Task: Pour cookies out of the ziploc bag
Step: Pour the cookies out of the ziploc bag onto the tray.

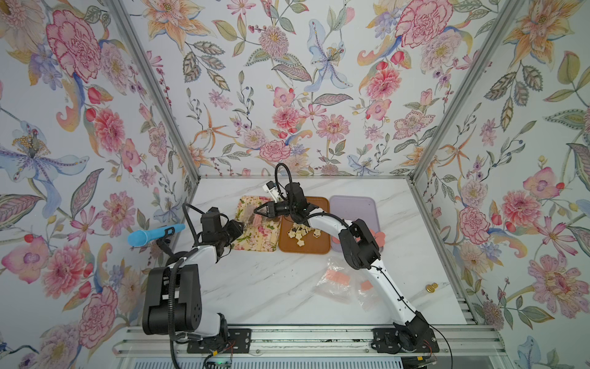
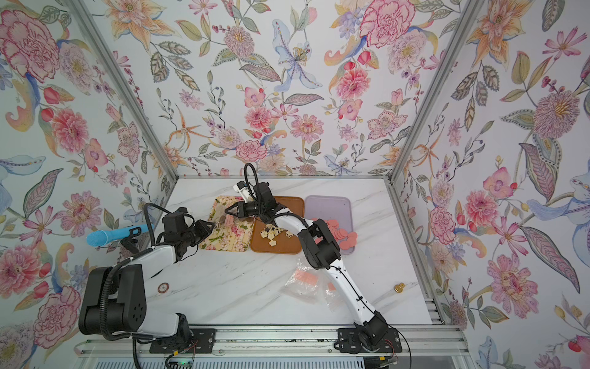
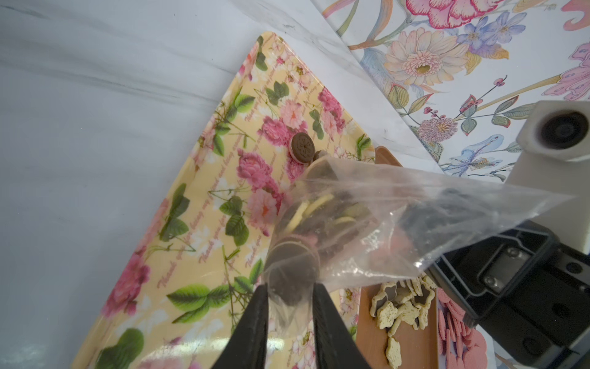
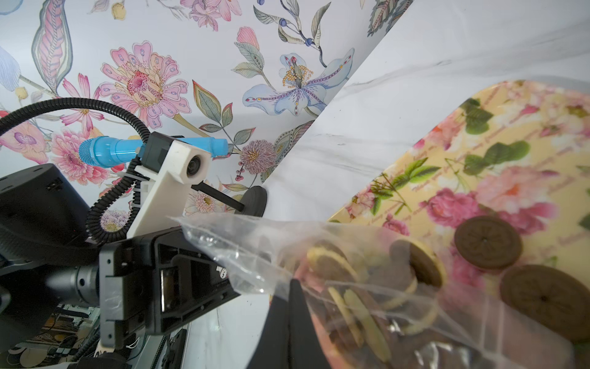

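A clear ziploc bag (image 3: 399, 220) hangs tilted over the yellow floral tray (image 3: 191, 223), stretched between my two grippers. Brown and cream-edged cookies (image 3: 319, 217) crowd its lower end. Two brown patterned cookies (image 4: 488, 242) lie on the tray just beyond the bag (image 4: 367, 287). My left gripper (image 3: 290, 287) is closing on one end of the bag, plastic bunched between its fingers. My right gripper (image 4: 295, 282) is shut on the other end, fingers pressed together on the film. In both top views the grippers (image 1: 244, 226) (image 1: 257, 211) face each other above that tray (image 1: 261, 239).
A brown tray (image 1: 306, 247) with cream star cookies (image 1: 300, 234) sits right of the floral tray. Beyond it is a lavender tray (image 2: 329, 204) with pink rounds (image 2: 341, 234). Clear bags (image 1: 335, 281) lie under the right arm. A blue microphone (image 1: 153, 234) sticks out at left.
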Tool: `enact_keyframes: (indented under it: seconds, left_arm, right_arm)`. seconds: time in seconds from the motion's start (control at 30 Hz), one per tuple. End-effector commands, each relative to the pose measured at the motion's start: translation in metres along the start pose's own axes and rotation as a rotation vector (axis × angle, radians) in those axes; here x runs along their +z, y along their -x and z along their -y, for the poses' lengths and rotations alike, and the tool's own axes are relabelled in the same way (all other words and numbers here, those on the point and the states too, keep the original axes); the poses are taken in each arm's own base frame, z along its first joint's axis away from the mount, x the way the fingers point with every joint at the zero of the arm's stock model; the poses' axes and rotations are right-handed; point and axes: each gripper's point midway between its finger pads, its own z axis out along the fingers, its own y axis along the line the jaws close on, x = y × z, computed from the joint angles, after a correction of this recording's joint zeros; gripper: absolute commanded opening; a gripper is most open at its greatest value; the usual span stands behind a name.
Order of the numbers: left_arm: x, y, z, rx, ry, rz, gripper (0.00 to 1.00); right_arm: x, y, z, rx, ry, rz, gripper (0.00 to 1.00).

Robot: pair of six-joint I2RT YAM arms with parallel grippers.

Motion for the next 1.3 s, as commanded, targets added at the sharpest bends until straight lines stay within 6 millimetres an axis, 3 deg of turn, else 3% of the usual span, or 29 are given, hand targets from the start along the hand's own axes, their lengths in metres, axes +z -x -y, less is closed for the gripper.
enact_keyframes:
  seconds: [0.0,0.07,0.3,0.6,0.93,1.1,1.27]
  left_arm:
    - [0.002,0.005,0.007,0.006,-0.019,-0.003,0.12]
    - [0.003,0.005,0.008,-0.003,-0.027,-0.004,0.00]
    - [-0.008,0.011,0.017,0.013,-0.046,0.022,0.00]
    - [-0.041,0.044,0.044,0.084,-0.031,0.108,0.00]
    - [-0.043,0.048,0.064,0.137,-0.043,0.107,0.00]
    - [-0.038,0.044,0.083,0.220,-0.028,0.088,0.00]
    - [-0.044,0.053,0.095,0.243,-0.024,0.125,0.00]
  right_arm:
    - [-0.006,0.022,-0.018,-0.051,0.038,0.039,0.00]
    - [-0.007,0.023,-0.018,-0.049,0.039,0.040,0.00]
    - [-0.009,0.028,-0.021,-0.051,0.042,0.049,0.00]
    - [-0.007,0.031,-0.017,-0.033,0.047,0.084,0.00]
    - [-0.002,0.028,-0.018,-0.004,0.085,0.104,0.00]
    - [-0.002,0.017,-0.006,0.023,0.088,0.100,0.00]
    - [-0.004,0.017,-0.005,0.031,0.094,0.106,0.00]
